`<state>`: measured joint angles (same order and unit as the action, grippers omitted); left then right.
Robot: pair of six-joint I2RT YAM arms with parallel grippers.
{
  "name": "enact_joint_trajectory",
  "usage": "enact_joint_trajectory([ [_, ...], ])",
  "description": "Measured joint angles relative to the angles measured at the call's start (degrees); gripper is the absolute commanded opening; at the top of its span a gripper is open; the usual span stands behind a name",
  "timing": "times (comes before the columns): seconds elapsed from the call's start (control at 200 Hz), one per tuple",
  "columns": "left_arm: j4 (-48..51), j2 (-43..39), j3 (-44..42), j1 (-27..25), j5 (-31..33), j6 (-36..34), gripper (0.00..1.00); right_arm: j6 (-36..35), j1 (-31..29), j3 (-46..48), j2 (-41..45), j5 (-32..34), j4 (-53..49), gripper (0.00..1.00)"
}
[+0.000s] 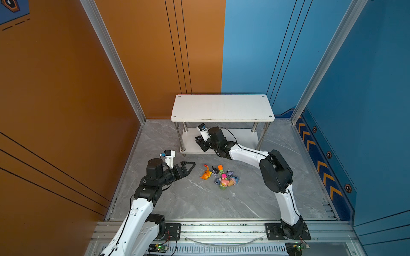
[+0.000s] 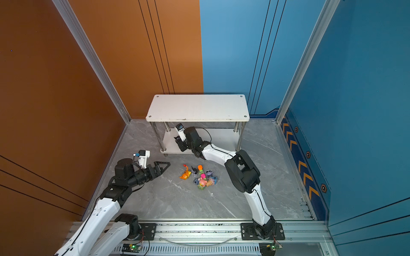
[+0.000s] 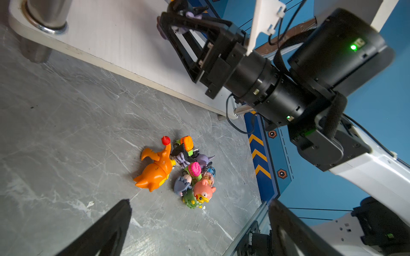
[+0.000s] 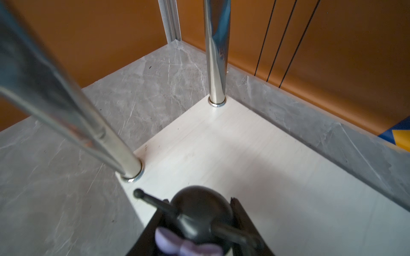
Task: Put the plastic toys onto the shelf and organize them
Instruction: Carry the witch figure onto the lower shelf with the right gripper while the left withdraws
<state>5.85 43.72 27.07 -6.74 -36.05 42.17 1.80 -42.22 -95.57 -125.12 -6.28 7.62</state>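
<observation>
— What is being seen nearest, low in both top views?
— The left hand (image 1: pixel 191 166) is being held wide open and empty, left of centre over the grey tabletop (image 1: pixel 199 204).

— And the plastic toys (image 1: pixel 223 177)?
— They are being left heaped on the tabletop at centre. The orange spiky creature (image 1: pixel 205 174) is lying at the heap's left edge and the pink bear (image 1: pixel 224 182) at its lower edge.

— Farther up?
— A black-purple eared head (image 4: pixel 200 208) is being gripped by the partly closed right hand (image 1: pixel 199 141). It is being held over the lower board (image 1: pixel 244 135) of the shelf (image 1: pixel 221 107), near its front left post (image 1: pixel 180 137).
</observation>
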Motion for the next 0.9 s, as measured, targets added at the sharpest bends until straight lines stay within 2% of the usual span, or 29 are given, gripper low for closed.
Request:
enact_joint_trajectory([
  [0.31,0.11,0.0,-0.59,1.46,-0.37,-0.81,0.98,1.14,-0.11,-11.91,-7.43,0.15,-9.49,0.29],
  [0.611,0.17,0.0,-0.87,1.88,-1.01,-0.83,0.98,1.62,-0.46,-27.28,-14.56,-0.15,-19.41,0.29],
  [0.901,0.17,0.0,-0.87,2.29,-1.05,-0.83,0.98,3.02,-0.63,-31.26,-17.55,-1.44,-24.61,0.29],
])
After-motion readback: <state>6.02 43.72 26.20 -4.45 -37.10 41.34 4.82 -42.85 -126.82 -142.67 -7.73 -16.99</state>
